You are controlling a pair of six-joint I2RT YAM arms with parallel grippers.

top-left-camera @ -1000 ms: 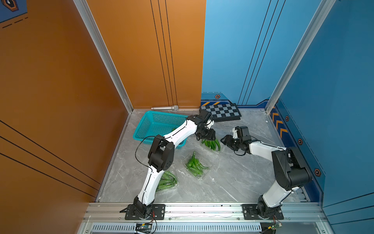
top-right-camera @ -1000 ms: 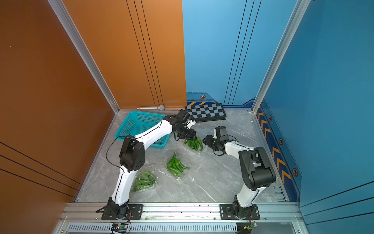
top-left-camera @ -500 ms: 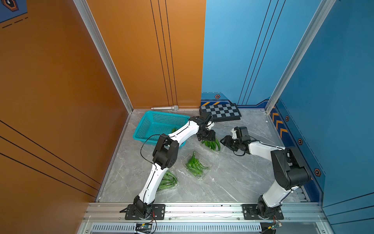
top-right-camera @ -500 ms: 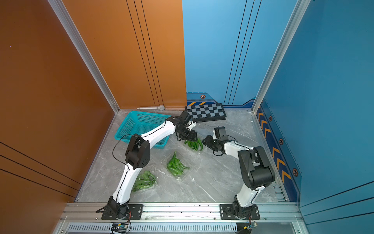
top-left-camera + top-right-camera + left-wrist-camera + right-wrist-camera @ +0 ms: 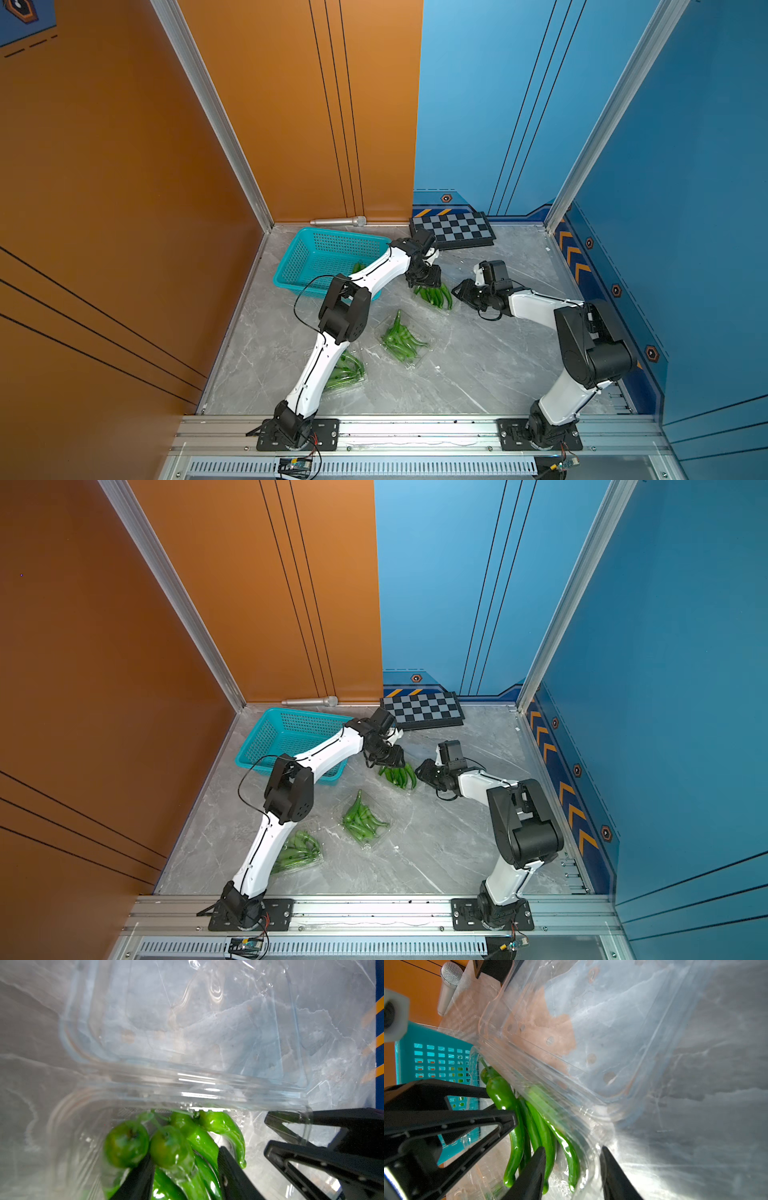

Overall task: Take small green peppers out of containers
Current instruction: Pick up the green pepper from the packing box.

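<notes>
A clear container [image 5: 187,1043] lies open beside the teal basket, its lid flat on the floor and small green peppers [image 5: 435,294] in its tray. My left gripper [image 5: 185,1153] reaches down into the tray, still half open and closing round a bunch of these peppers [image 5: 195,1138] between its fingers; both top views show it [image 5: 424,282] [image 5: 388,762] over the tray. From the opposite side my right gripper [image 5: 573,1148] stands open astride the tray's wall, one finger among the peppers [image 5: 546,1136] and one outside [image 5: 457,291].
Two more clear containers with peppers lie nearer the front, one mid-floor [image 5: 405,343] and one [image 5: 349,370] partly behind my left arm. The teal basket [image 5: 328,253] holds a pepper [image 5: 358,266]. A checkerboard [image 5: 451,230] and a microphone [image 5: 338,222] lie at the back wall.
My left gripper has dropped a little into the tray and its jaws have narrowed round the peppers. The right gripper's jaws have narrowed too, at the tray's edge.
</notes>
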